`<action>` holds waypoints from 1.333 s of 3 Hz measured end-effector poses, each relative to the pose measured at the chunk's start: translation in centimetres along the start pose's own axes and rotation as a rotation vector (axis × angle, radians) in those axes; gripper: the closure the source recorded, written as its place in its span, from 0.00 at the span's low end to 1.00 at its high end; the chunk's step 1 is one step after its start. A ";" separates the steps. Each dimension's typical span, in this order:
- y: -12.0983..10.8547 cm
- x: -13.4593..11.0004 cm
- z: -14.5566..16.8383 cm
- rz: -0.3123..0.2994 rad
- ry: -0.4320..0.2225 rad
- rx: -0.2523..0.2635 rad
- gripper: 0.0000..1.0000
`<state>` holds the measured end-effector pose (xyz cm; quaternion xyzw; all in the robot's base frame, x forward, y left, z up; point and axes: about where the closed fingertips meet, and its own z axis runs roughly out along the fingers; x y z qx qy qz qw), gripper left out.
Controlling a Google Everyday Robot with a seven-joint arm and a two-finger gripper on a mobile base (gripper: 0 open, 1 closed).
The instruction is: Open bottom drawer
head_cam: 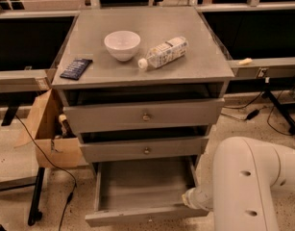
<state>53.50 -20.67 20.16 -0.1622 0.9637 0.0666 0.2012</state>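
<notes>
The bottom drawer (137,218) of the grey cabinet stands pulled out, and its shallow grey box (144,184) shows empty inside. The two drawers above it, middle (146,150) and top (146,116), are pushed in, each with a small brass knob. My gripper (191,199) is at the open drawer's right front corner, mostly hidden behind my large white arm link (252,186), which fills the lower right.
On the cabinet top (209,66) are a white bowl (122,43), a plastic bottle lying on its side (164,52) and a dark packet (76,68). An open cardboard box (46,124) sits left of the cabinet. Cables run over the floor on both sides.
</notes>
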 end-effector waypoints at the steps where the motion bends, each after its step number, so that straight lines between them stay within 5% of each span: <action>1: -0.4 0.1 -0.6 0.033 -0.030 -0.002 1.00; 4: -0.3 -0.1 -2.1 0.062 -0.087 -0.014 1.00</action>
